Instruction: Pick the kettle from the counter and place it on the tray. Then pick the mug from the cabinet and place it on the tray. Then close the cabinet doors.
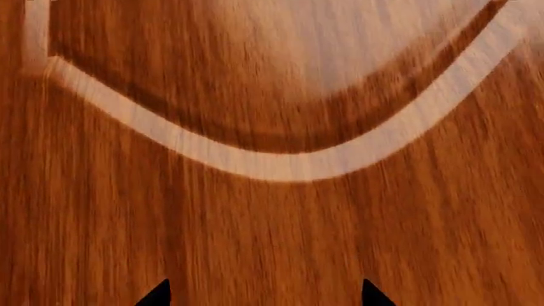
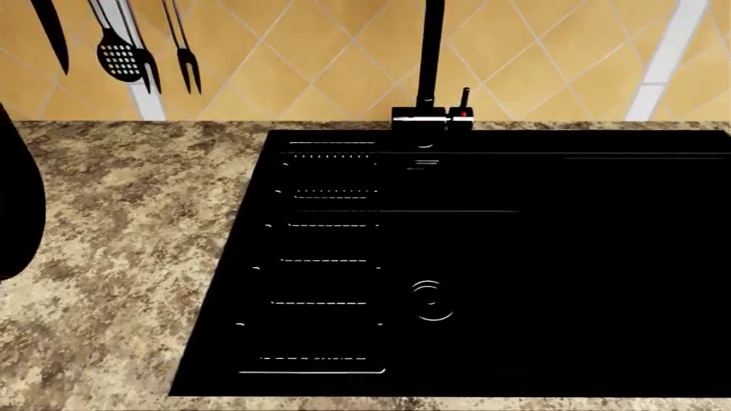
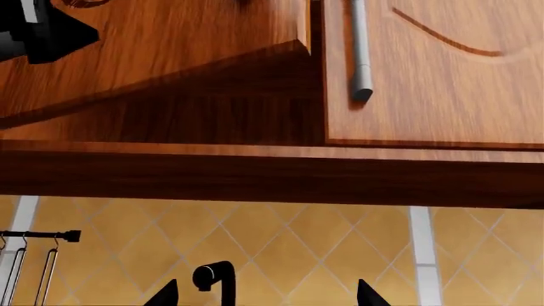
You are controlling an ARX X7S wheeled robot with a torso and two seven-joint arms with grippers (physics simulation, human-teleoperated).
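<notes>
The kettle, the tray and the mug are out of view in all three views. In the left wrist view a brown wooden cabinet door [image 1: 255, 223] with a pale arched groove fills the frame. My left gripper [image 1: 265, 296] is close to it, open, with nothing between its tips. The right wrist view looks up at the cabinet from below. One door [image 3: 170, 57] stands ajar, and a black arm part [image 3: 38, 32] is against it. The neighbouring door [image 3: 442, 83] with a grey bar handle [image 3: 360, 51] lies flush. My right gripper [image 3: 267, 294] is open and empty.
The head view shows the speckled counter [image 2: 126, 223], a large black sink [image 2: 514, 274] with a black faucet [image 2: 432, 68], and utensils [image 2: 120, 51] hanging on the tiled wall. A black rounded shape [image 2: 14, 205] cuts in at the left edge. The faucet top [image 3: 216, 280] shows beneath the cabinet.
</notes>
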